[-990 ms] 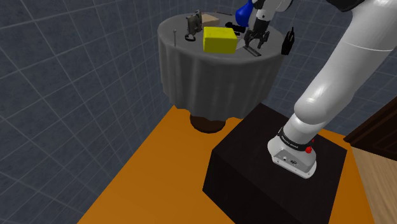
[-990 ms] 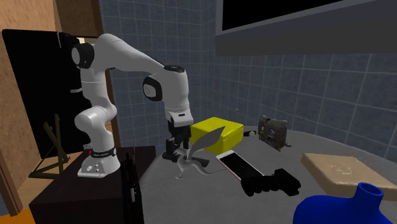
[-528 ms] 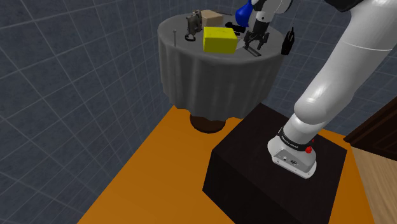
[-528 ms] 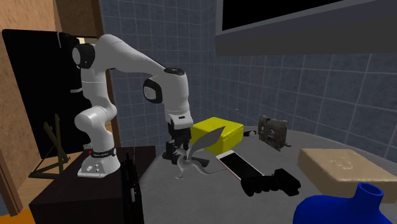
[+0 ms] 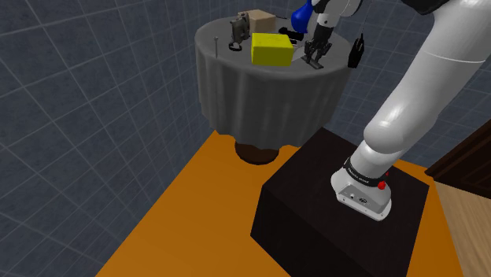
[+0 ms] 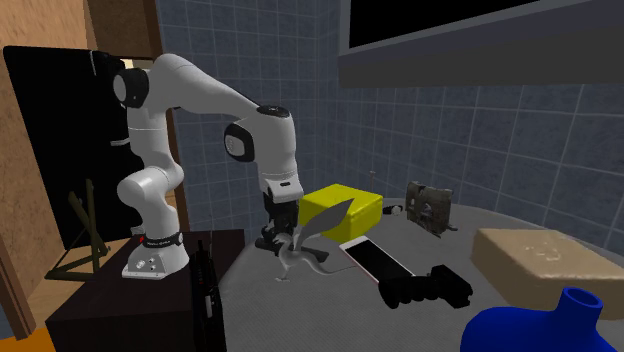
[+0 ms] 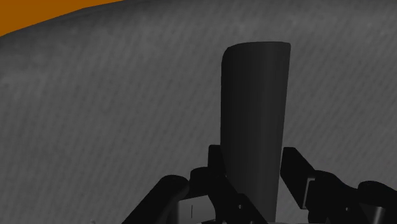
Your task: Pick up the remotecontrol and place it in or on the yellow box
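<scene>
Scanning outward from the shoulder camera: black stand (image 5: 338, 208), orange floor (image 5: 197, 212), then round table (image 5: 267, 94) under a grey cloth.

Counting containers on it, near to far:
- yellow box (image 5: 271, 49) first, drawn as a closed block with a plain top
- tan box (image 5: 262, 20) behind it, also closed
- blue vase (image 5: 300, 14) at the far rim, inside not readable

Finding the remote control (image 7: 253, 108) in none of them. Lies flat on the cloth just beside the yellow box, on the shoulder view's right, directly under the gripper (image 5: 315, 57).

Reading it in the wrist view as a plain dark slab. Long axis runs straight out from the hand along the cloth, far end pointing at the table's rim with orange floor past it. Can't tell which end carries buttons.

Pinching the slab's near end: fingers (image 7: 291, 164) closed in, one against each long edge.

Noting a black upright object (image 5: 358, 51) on the rim, apart from the gripper on the shoulder view's right.
</scene>
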